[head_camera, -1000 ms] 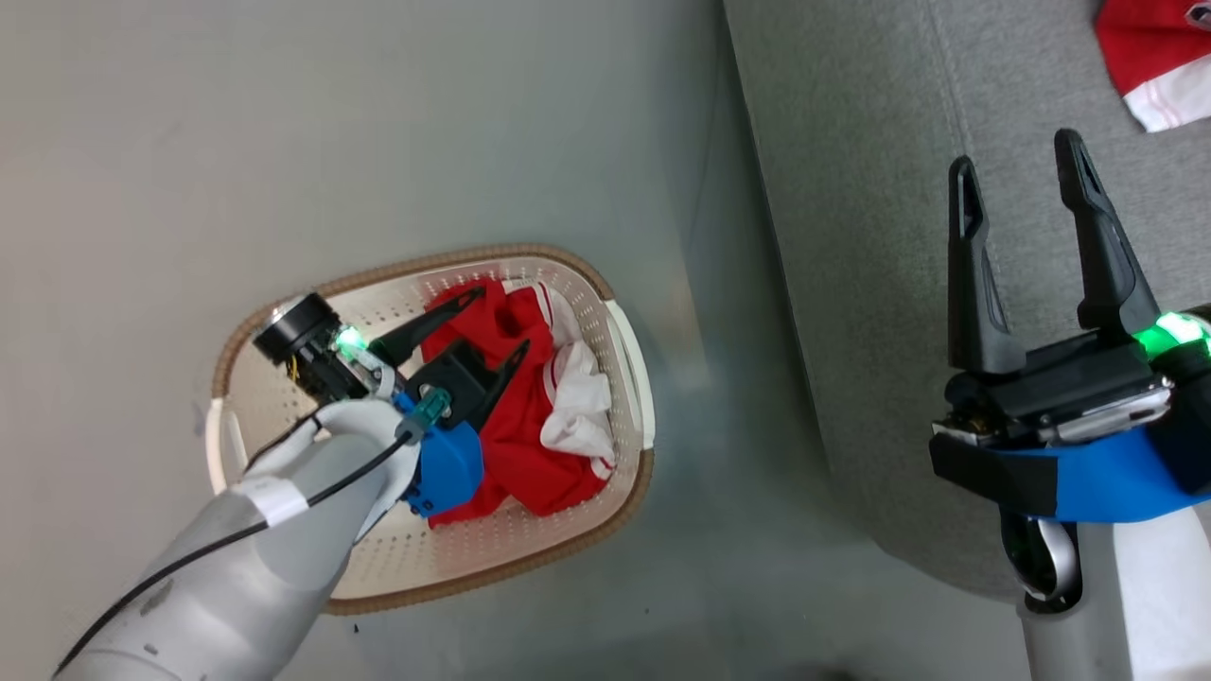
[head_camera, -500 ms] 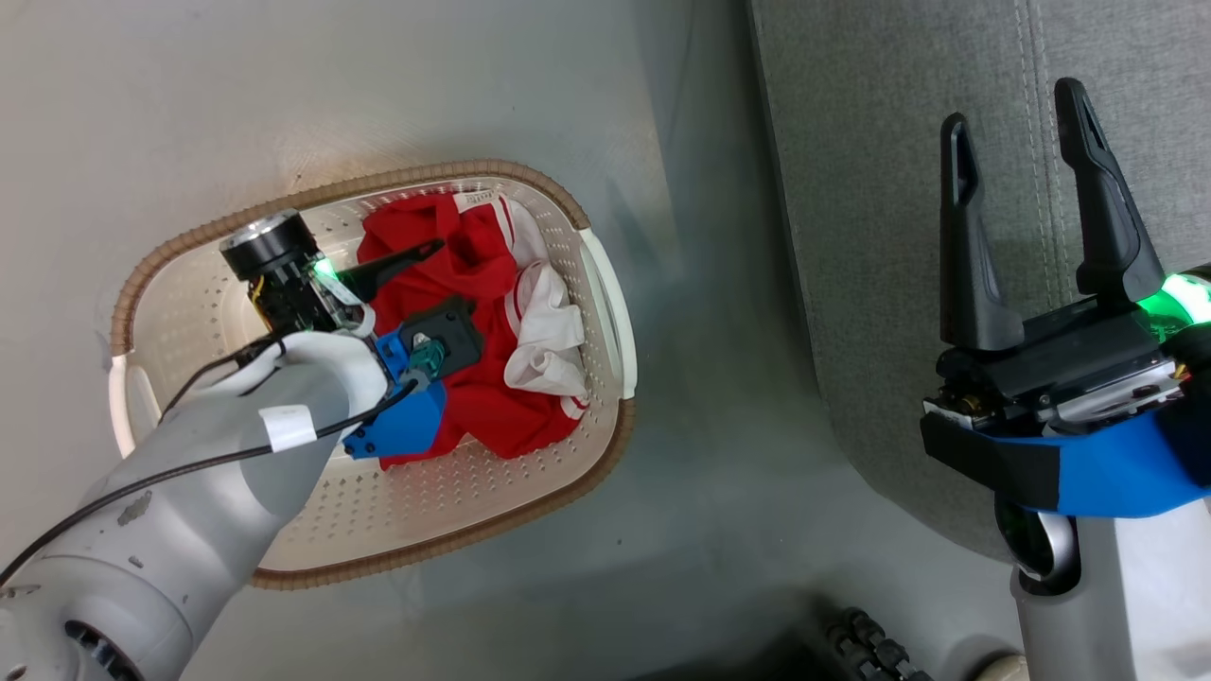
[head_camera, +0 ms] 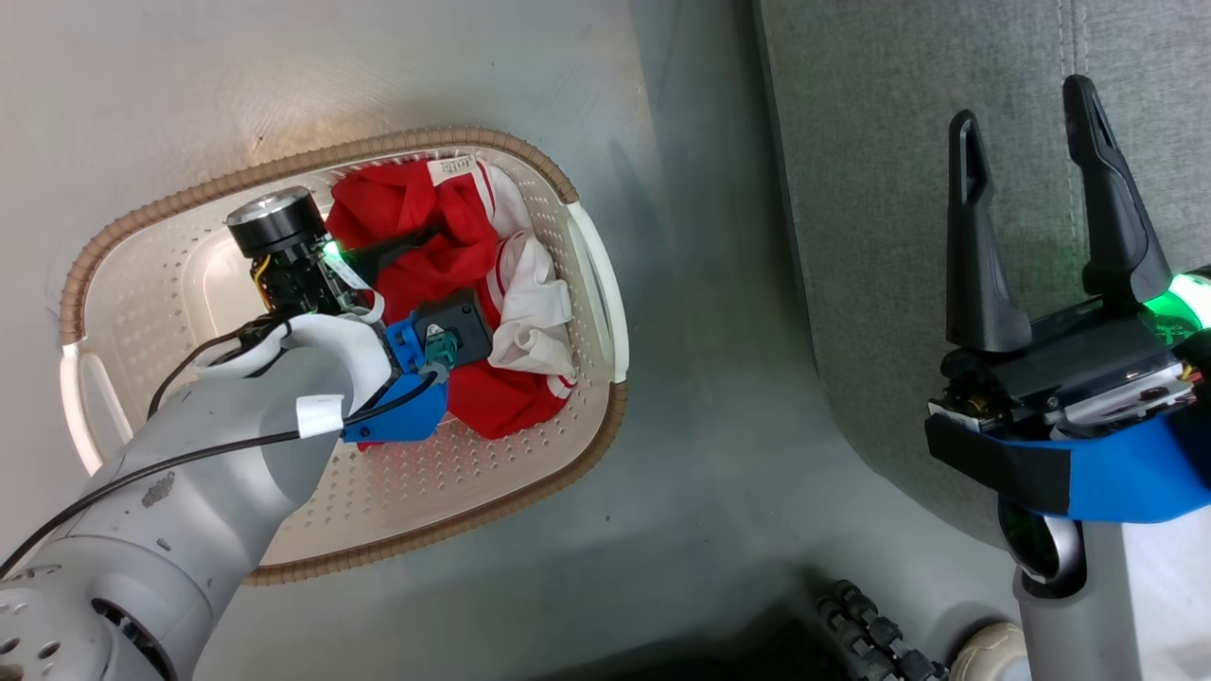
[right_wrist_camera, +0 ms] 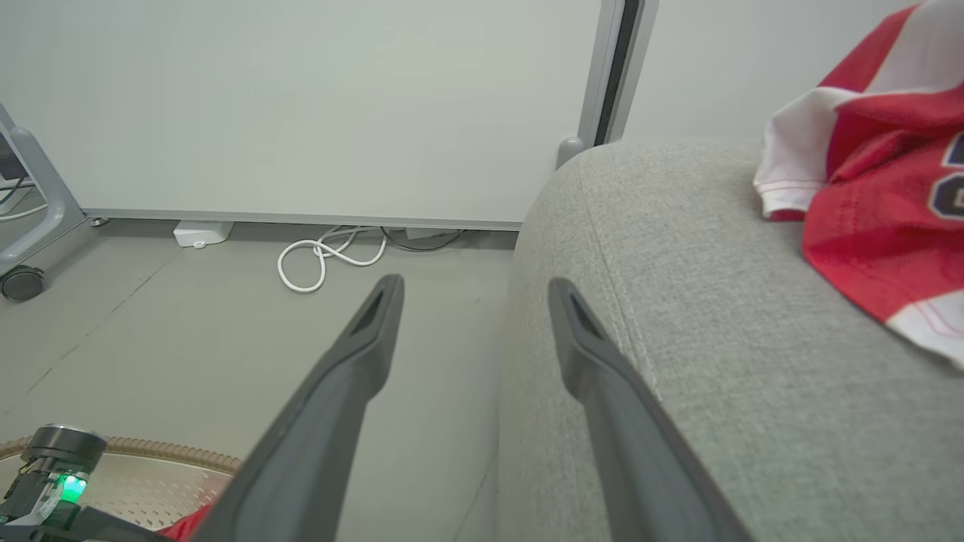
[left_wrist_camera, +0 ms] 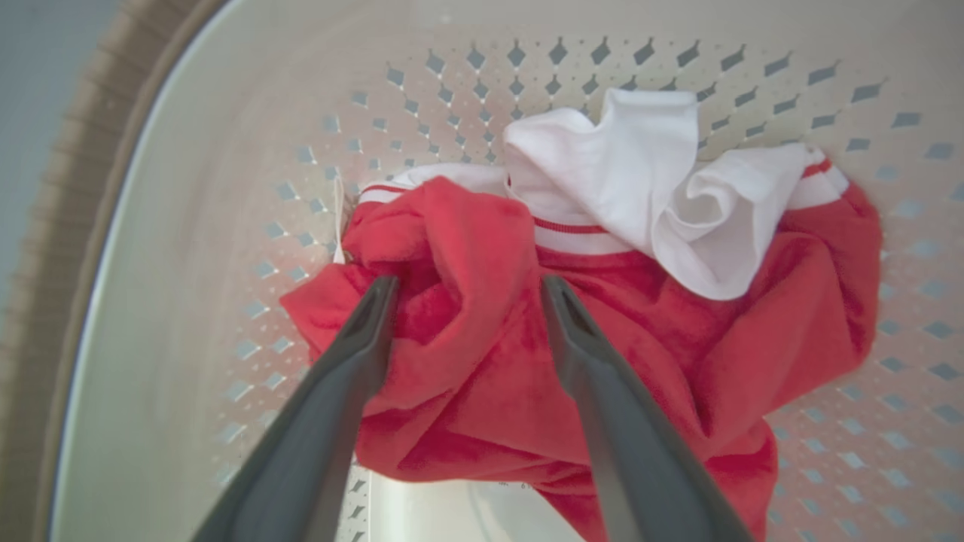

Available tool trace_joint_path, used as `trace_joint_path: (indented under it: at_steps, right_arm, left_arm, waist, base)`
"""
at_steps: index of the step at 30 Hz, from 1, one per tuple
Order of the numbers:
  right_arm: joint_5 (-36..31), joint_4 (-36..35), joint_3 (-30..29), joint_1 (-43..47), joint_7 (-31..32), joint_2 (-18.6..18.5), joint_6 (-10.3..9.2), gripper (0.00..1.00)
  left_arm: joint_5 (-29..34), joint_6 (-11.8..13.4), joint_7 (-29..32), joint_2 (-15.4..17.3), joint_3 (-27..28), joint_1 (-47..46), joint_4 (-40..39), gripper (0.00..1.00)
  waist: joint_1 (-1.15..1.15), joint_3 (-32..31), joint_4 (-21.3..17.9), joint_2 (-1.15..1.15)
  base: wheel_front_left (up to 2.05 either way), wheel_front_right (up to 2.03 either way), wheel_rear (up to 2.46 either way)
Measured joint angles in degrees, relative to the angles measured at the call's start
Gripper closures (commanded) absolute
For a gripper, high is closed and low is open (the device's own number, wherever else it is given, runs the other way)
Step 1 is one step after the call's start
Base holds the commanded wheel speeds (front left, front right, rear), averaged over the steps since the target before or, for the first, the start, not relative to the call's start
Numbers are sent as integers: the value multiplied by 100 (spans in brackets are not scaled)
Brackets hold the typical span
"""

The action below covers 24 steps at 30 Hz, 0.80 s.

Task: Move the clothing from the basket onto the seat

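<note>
The cream perforated basket (head_camera: 587, 246) with a brown rim stands on the floor. In it lie crumpled red shorts (head_camera: 416, 203) with white trim and a striped waistband (left_wrist_camera: 572, 237). My left gripper (left_wrist_camera: 467, 286) reaches down into the basket, open, its two fingers pressed into the red cloth either side of a raised fold. In the head view one left finger (head_camera: 397, 248) lies on the shorts; the other is hidden. My right gripper (head_camera: 1020, 104) is open and holds nothing, above the grey seat (head_camera: 870, 189) near its edge. The red jersey (right_wrist_camera: 889, 211) with dark numerals lies on the seat (right_wrist_camera: 678, 339).
Grey floor surrounds the basket. A narrow strip of floor separates the basket from the seat's side. A coiled white cable (right_wrist_camera: 316, 260) lies by the far wall, and a caster wheel (right_wrist_camera: 22, 282) stands at the left. A ribbed wheel of my base (head_camera: 870, 624) shows below.
The head camera has shifted, so the jersey left the head view. My left gripper has sunk deeper into the basket, its fingers now pushed into the red shorts. The right gripper stays open.
</note>
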Motion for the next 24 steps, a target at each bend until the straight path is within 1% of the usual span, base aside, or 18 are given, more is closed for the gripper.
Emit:
trace_joint_path:
  at_steps: [7, 14, 17, 24]
  right_arm:
    - [-10, -86, -30, 25, 1, 0, 0, 0]
    - [-44, -170, -32, 41, 1, 0, 0, 0]
    - [-55, -198, -26, 55, 1, 0, 0, 0]
    - [-99, -211, -34, 55, 1, 0, 0, 0]
  left_arm:
    - [-62, 0, 35, -108, 1, -133, 370, 0]
    - [-231, 0, 135, -244, 0, -233, 539, 0]
    - [-296, 0, 189, -296, 0, -232, 560, 100]
    - [-375, 0, 196, -366, 0, -231, 592, 100]
  waist:
    - [0, 133, 20, 0]
    - [0, 279, 77, 0]
    - [0, 319, 94, 0]
    - [0, 324, 135, 0]
  base:
    - [0, 0, 0]
    - [0, 0, 0]
    - [0, 0, 0]
    - [0, 0, 0]
